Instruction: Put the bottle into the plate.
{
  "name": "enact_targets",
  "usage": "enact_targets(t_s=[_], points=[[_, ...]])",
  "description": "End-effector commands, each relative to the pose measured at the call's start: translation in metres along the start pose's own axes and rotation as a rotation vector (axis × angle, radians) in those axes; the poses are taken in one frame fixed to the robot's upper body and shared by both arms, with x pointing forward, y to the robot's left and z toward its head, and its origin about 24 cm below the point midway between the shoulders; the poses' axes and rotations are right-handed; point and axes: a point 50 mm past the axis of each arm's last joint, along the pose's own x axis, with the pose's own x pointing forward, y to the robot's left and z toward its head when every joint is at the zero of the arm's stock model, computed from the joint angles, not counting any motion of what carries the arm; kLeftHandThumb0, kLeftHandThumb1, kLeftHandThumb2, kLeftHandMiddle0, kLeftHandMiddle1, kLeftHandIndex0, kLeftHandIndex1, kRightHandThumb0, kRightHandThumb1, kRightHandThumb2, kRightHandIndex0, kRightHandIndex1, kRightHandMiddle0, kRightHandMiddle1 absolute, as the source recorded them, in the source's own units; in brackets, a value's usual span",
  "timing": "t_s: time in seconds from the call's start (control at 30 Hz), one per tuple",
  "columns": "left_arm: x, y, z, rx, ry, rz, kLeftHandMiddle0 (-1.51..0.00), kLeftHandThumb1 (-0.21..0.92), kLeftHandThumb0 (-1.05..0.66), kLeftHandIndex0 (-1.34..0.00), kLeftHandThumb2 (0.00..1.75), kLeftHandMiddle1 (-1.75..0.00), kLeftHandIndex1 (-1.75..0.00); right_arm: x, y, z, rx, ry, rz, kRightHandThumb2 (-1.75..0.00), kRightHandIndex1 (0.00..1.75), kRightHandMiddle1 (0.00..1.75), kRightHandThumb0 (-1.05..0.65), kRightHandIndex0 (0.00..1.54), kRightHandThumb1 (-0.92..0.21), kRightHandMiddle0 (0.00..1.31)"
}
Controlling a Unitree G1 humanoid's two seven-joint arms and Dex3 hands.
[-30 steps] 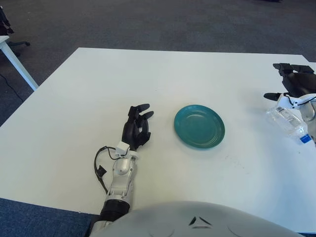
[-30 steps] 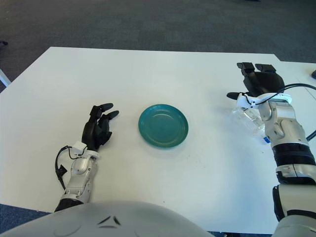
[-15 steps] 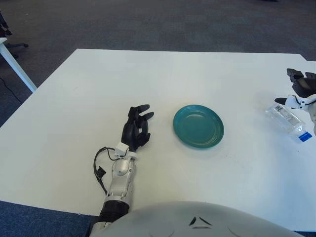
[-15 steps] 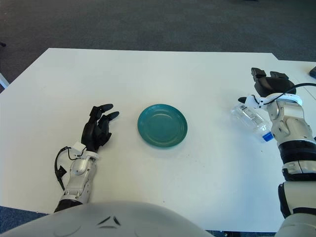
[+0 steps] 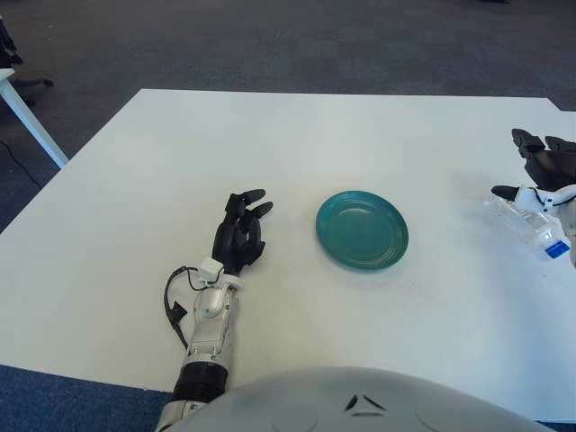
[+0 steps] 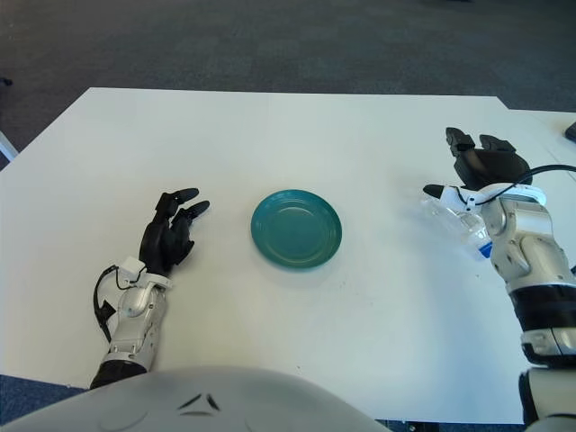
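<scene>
A clear plastic bottle (image 6: 453,222) with a blue cap (image 6: 483,251) lies on its side on the white table (image 6: 297,135), off to the right. My right hand (image 6: 461,171) hovers just over its far end, fingers spread and thumb reaching out to the left beside the bottle, not closed around it. The empty teal plate (image 6: 296,228) sits in the middle of the table, well to the left of the bottle. My left hand (image 6: 174,225) shows to the left of the plate with its fingers relaxed and nothing in them.
The corner of another white table (image 5: 22,99) stands on the grey carpet at the far left. A small dark object (image 6: 571,133) pokes in at the right edge of the right eye view. The table top runs well past the bottle.
My right hand has shifted slightly left and stretched its thumb out alongside the bottle. My left hand and forearm have slid a little to the left, away from the plate.
</scene>
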Motion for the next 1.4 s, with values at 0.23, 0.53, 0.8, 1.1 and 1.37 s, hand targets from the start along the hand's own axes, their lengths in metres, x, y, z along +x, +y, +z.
enact_targets(t_s=[0.23,0.53,0.8,1.1,1.37], points=[[-0.024,0.019,-0.029,0.013,0.182,0.035,-0.32,0.92,-0.53,-0.03,0.77,-0.52,-1.05,-0.002,-0.011,-0.008,0.026,0.011,-0.023,-0.65,0.0,0.0,-1.05,0.0,-0.92,0.0],[-0.022,0.024,-0.028,0.014,0.186,0.038,-0.34,0.92,-0.51,-0.01,0.74,-0.51,-1.04,-0.006,-0.007,-0.003,0.065,-0.001,-0.018,-0.67,0.0,0.0,-1.05,0.0,-0.92,0.0],[-0.02,0.027,-0.028,0.01,0.184,0.04,-0.37,0.92,-0.5,-0.03,0.71,-0.53,-1.05,-0.01,-0.006,-0.003,0.091,0.001,-0.013,-0.69,0.0,0.0,-1.05,0.0,-0.92,0.0],[-0.021,0.032,-0.027,0.03,0.18,0.033,-0.35,0.92,-0.51,-0.03,0.74,-0.52,-1.04,-0.013,0.004,-0.012,0.108,0.042,0.004,-0.7,0.0,0.0,-1.05,0.0,-0.92,0.0],[-0.022,0.037,-0.028,0.021,0.176,0.031,-0.35,0.92,-0.5,-0.03,0.77,-0.5,-1.05,-0.014,0.005,-0.016,0.123,0.067,0.005,-0.69,0.0,0.0,-1.05,0.0,-0.92,0.0]])
